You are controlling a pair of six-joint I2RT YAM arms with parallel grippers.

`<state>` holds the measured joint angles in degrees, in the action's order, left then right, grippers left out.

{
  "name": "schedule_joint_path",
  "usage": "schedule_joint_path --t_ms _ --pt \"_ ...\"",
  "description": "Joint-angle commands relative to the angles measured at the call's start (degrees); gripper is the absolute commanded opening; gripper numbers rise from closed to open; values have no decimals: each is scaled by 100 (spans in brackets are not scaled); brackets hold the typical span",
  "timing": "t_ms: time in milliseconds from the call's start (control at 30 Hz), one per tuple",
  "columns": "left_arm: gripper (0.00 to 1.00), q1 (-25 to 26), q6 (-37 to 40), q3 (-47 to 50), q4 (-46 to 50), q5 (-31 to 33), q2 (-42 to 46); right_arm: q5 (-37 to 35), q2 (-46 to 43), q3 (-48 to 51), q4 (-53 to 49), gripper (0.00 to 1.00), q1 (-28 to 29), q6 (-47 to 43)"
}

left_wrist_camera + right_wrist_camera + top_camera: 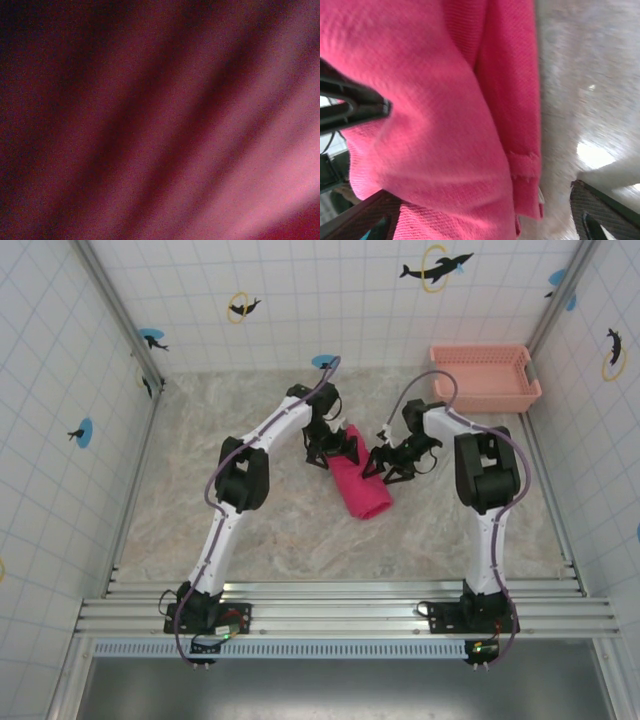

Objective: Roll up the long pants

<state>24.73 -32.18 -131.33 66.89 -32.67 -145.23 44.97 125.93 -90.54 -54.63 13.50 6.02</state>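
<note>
**Long pants** (362,490): bright magenta-red fabric, gathered into a short thick bundle. It lies at the middle of the surface (250,520), running diagonally from far left to near right, between the two grippers.

**Left gripper** (335,447): sits at the far upper end of the bundle, touching or just over the cloth. Its fingers are spread wide. In the left wrist view the fabric (200,150) is right at the lens, blurred, with dark folds running diagonally.

**Right gripper** (386,462): sits at the bundle's right side, about halfway along it. Its fingers (600,212) are spread wide and released. The left one is against the cloth, whose hemmed edge is clear of the right one, with bare surface between them.

**Slotted plastic basket** (480,376): pale salmon-pink, in the far right corner, well apart from the pants.

**Surface**: pale, marbled.
</note>
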Motion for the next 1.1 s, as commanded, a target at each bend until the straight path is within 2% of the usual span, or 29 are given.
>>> schedule_joint_path --t_ms 0,133,233,333,500,633,800,833,900,933,1067 --pt "97 289 -431 482 -464 132 -789 147 796 -131 313 83 477 57" --pt "81 348 -647 478 -802 -259 -924 134 960 -216 370 84 557 81" --pt "76 344 -730 565 -923 -420 -970 -34 927 -96 636 89 547 318" --pt "72 347 -846 873 -1139 -600 -939 109 850 241 1408 90 514 988" --pt "63 341 -1346 1746 -1959 -1142 -778 202 951 513 2003 85 653 1452" --pt "59 347 -2040 2528 -2994 -1543 -588 440 1049 702 2216 63 794 1525" --pt "61 341 -2170 2527 -3118 -1690 -552 538 1001 959 2410 33 826 1577" --pt "63 348 -2223 2495 -3162 -1734 -553 596 991 983 2426 27 830 1548" --pt "69 341 -2349 2430 -3263 -1814 -543 658 887 1009 2455 7 807 1531" --pt "72 348 -2421 2375 -3321 -1871 -523 732 799 1021 2521 1 812 1521" --pt "86 334 -2651 2001 -3436 -2043 -409 719 382 912 2507 0 722 1529"
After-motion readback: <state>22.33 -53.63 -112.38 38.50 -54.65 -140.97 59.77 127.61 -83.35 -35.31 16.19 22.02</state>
